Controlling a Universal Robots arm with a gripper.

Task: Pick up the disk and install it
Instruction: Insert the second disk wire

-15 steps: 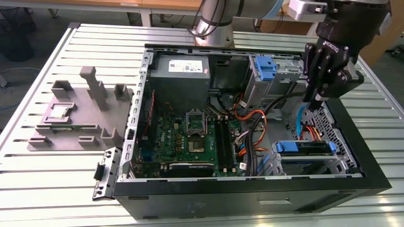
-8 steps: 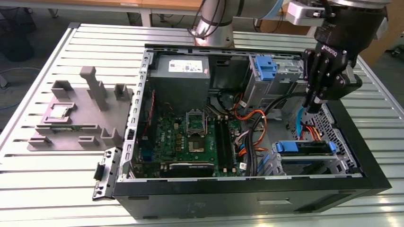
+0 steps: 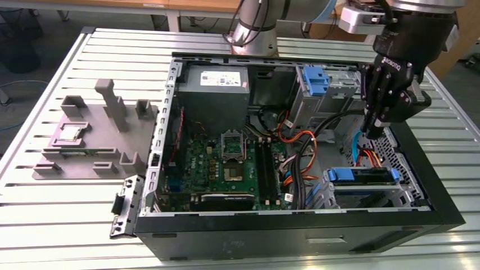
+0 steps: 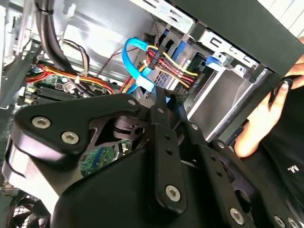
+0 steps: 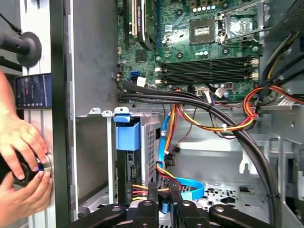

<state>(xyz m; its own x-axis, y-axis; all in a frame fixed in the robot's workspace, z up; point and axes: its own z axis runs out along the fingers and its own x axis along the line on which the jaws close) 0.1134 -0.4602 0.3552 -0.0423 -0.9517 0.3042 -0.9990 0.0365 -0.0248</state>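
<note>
The jaws stand drawn close together over a blue data cable (image 5: 190,189) and a bundle of coloured power wires (image 4: 173,66). Whether they pinch the cable or only touch it, I cannot tell. They hang inside the open computer case (image 3: 300,239), near its front wall. Just beside them the disk (image 3: 361,175) sits in the case's drive cage, its blue rail (image 5: 128,135) showing at the cage mouth. Deeper in the case lies the green motherboard (image 3: 225,163). Outside the case wall, a person's hands (image 5: 21,166) rest. The case stands on a slatted counter (image 3: 60,225), with a grey parts holder (image 3: 90,140) beside it.
</note>
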